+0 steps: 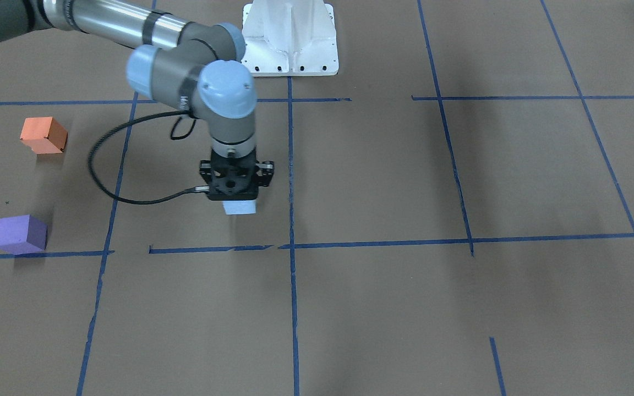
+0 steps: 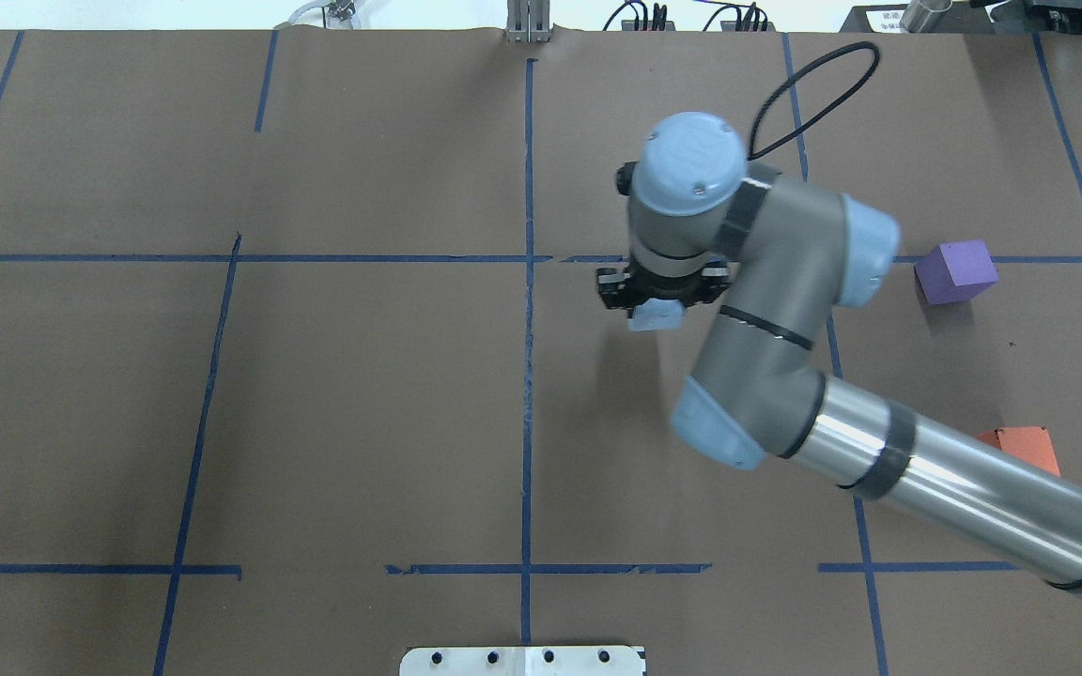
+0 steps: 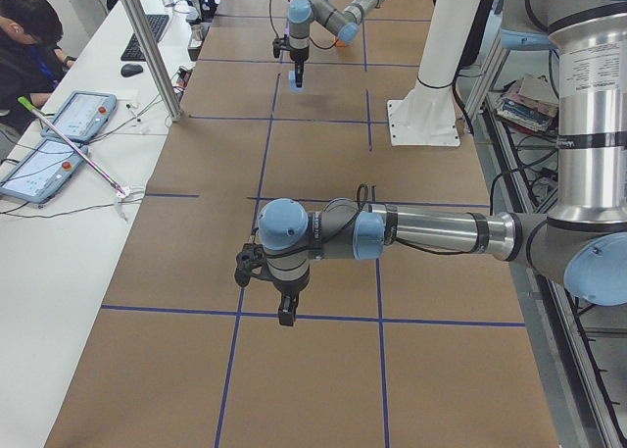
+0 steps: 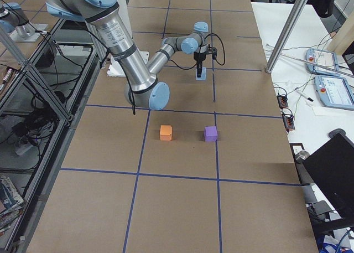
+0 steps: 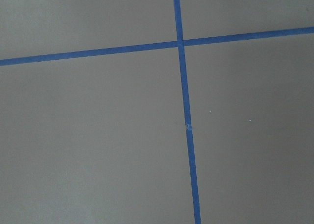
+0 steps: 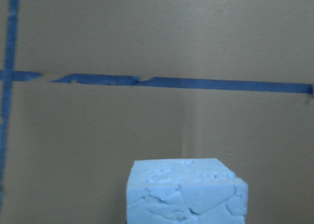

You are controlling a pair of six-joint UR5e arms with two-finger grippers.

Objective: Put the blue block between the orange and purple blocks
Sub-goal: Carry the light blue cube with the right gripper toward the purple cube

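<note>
Front view: right gripper (image 1: 239,202) is pointed straight down near the middle of the table (image 1: 383,308) and looks closed on the blue block (image 1: 239,208); its fingers are mostly hidden by its body. Orange block (image 1: 44,135) and purple block (image 1: 21,234) are set well apart from it, w/ a gap between the 2.
Overhead: same grip is seen; orange block is partly covered by the arm.
Left-side view: left gripper (image 3: 284,311) is hung high over the table; open or closed can't be told.
Right wrist cam: only the blue block's top and 1 side are shown.
</note>
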